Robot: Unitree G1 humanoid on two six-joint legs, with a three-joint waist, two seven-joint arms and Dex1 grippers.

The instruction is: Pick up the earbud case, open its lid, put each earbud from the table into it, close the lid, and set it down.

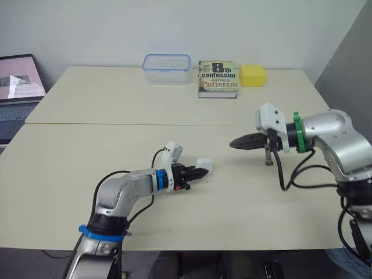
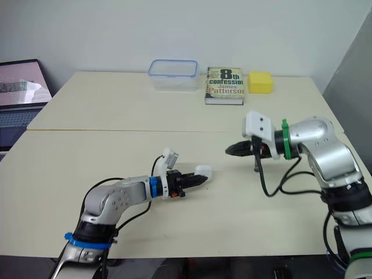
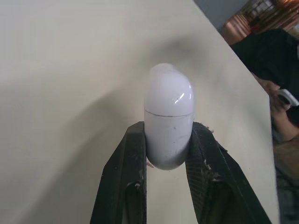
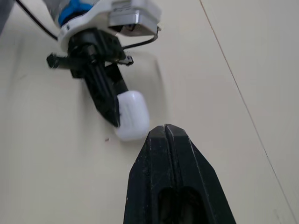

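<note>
Left fingers: two, black, closed on the lower half of the earbud case, one on each side. Earbud case: white, rounded, lid shut with its seam line showing just beyond the fingertips, lid end pointing away from the left gripper; held low over the near half of the tabletop, contact with the surface cannot be told. Right fingers: pressed together tip to tip, holding nothing. Right gripper: above the tabletop, to the right of the case and apart from it, pointing toward it. Far edge of tabletop, left to right: clear container with blue rim; paperback book, lying flat; yellow block. Off the tabletop's left side: open laptop.
</note>
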